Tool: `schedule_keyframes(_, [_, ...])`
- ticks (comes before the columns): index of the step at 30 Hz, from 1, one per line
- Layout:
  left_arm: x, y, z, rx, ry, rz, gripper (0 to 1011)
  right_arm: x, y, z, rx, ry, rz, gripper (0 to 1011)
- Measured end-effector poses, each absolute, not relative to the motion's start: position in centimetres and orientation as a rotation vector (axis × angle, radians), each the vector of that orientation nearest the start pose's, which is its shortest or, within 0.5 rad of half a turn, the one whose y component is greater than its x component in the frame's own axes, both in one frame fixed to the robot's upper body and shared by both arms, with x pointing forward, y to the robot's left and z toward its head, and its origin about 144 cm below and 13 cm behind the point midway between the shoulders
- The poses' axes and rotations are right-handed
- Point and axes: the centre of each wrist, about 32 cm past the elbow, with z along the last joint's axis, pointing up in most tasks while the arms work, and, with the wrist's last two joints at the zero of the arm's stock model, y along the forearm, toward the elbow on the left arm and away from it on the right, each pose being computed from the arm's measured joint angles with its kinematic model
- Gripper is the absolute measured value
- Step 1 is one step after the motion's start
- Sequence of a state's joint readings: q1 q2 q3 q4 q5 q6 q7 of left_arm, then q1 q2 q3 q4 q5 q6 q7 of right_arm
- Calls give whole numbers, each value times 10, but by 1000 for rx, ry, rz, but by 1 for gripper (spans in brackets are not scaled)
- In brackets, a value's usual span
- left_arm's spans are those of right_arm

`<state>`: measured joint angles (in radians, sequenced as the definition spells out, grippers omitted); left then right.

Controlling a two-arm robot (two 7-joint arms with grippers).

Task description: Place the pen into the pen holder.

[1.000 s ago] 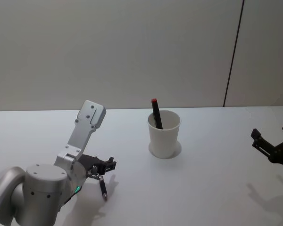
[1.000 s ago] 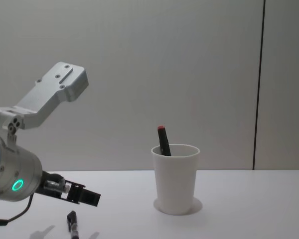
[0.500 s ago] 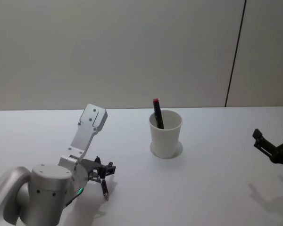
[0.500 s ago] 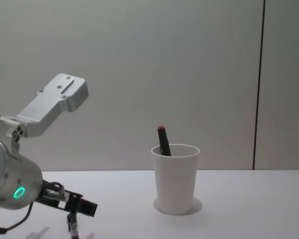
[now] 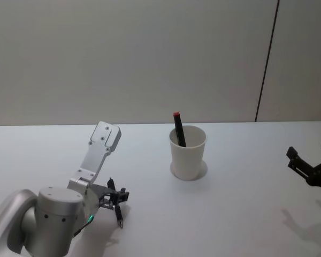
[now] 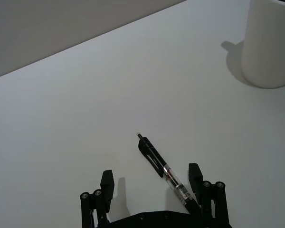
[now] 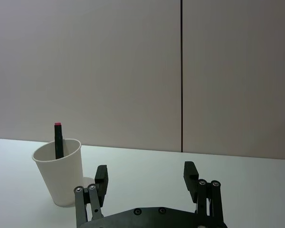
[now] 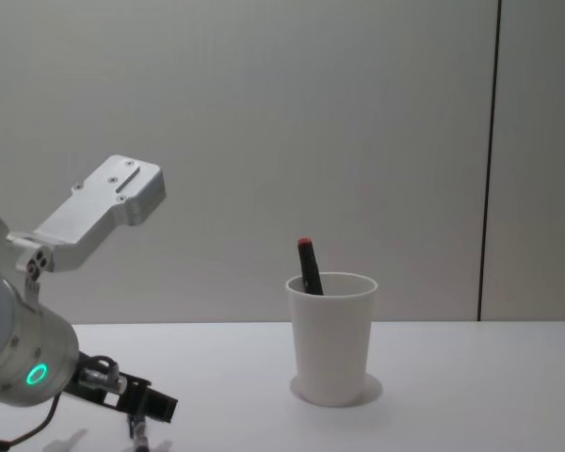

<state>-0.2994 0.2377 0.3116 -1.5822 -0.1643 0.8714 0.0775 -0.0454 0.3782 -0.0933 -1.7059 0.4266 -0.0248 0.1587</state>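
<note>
pen [image 5: 118, 214] lay flat on the table [image 5: 246, 214] in the head view, well left of the pen holder [image 5: 188, 155]. left gripper [image 5: 116, 197] sat low over it, right gripper [image 5: 308, 150] sat near the table's right edge, open tabletop between.
left wrist view: fingers spread, pen between them, ungripped, nearer one finger.
right wrist view: right fingers apart, holding nothing; red-tipped pen [image 7: 58, 142] stood in the pen holder.
chest view: pen holder upright, free room on both sides.
</note>
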Motion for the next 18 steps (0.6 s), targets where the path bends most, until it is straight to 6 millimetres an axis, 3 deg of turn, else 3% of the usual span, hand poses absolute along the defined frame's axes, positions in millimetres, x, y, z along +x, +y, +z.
schedule_keyframes(18, [525,200,1224,683,295,1353,1004,445,-294,1178,95,-14,-1275,1002])
